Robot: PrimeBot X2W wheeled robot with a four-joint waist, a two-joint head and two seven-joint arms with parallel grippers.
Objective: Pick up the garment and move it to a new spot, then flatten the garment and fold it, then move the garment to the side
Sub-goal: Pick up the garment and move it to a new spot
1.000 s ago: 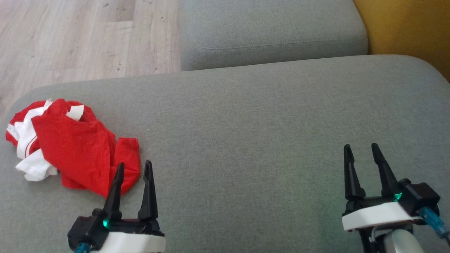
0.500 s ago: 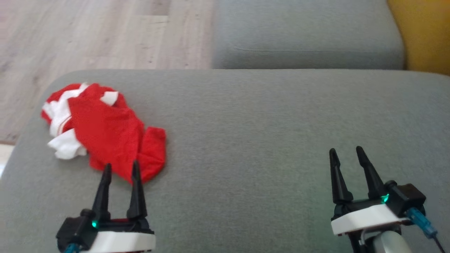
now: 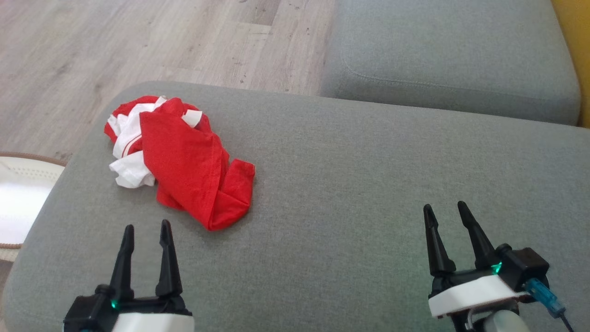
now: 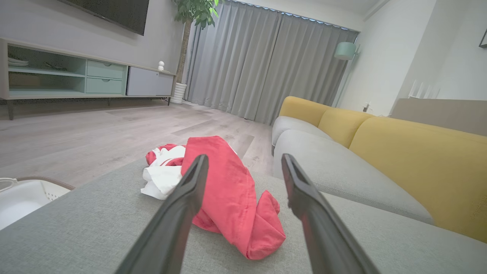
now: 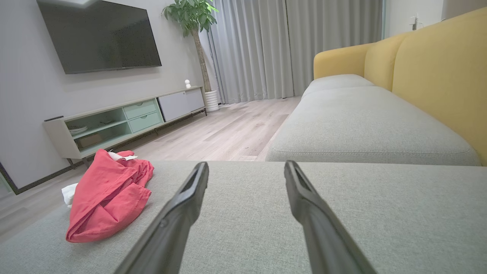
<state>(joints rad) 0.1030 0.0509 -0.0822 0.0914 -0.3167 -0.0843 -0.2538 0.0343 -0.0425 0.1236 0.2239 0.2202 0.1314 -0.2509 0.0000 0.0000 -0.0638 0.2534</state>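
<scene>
Head view: the red and white garment [image 3: 184, 170] lies crumpled on the far left part of the grey seat cushion [image 3: 350, 193], close to the cushion's left and far edges. The left claw [image 3: 147, 225] hovers just on the near side of it, fingers apart and empty. The right claw [image 3: 445, 206] hangs well to the right over bare cushion, its fingers also apart and holding nothing.

The likeliest slip is a pinch that catches only the top red layer. The bundle would then unfurl and a loose end could trail off the left edge toward the wooden floor [image 3: 138, 46] or the white basket [image 3: 20, 203] below. Coming down too deep could also snag the soft upholstery.

The best open room is the broad bare stretch in the middle and to the right. Farther off, a second cushion [image 3: 451, 60] sits across a seam, and the yellow backrest [image 4: 418, 160] bounds the right side.
</scene>
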